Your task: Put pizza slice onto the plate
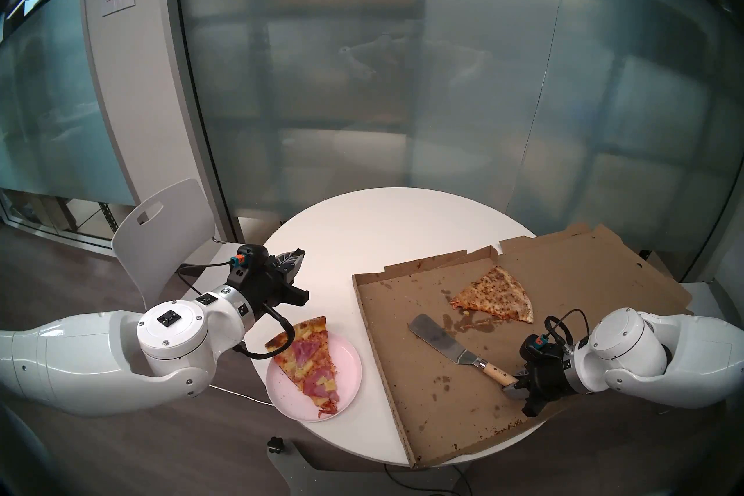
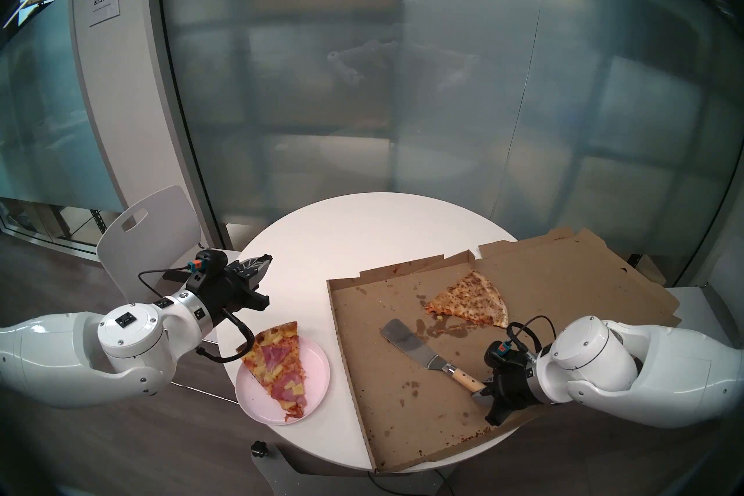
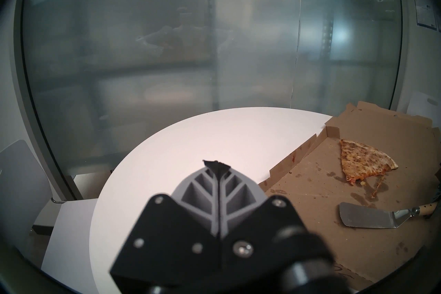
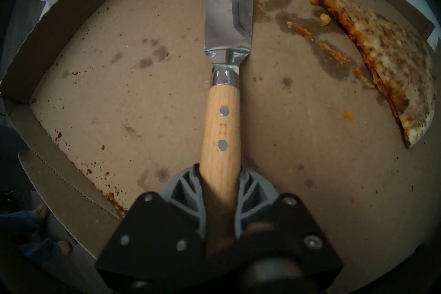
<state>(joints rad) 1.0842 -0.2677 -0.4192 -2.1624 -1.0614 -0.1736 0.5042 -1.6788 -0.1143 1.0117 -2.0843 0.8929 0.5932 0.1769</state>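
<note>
The slice (image 1: 312, 362) already lies on the plate (image 1: 350, 362), crust end overhanging the far rim and tip near the near rim, so what remains looks like parking the spatula (image 1: 455, 346). The right gripper (image 1: 513, 389) is clenched on its wooden handle, blade flat in the box (image 1: 422, 422). To finish well, let the handle down onto the cardboard before letting go, then lift straight away, clear of the other slice (image 1: 497, 296). The left gripper (image 1: 296, 255) hangs pressed together, empty, above the table (image 1: 362, 233)
</note>
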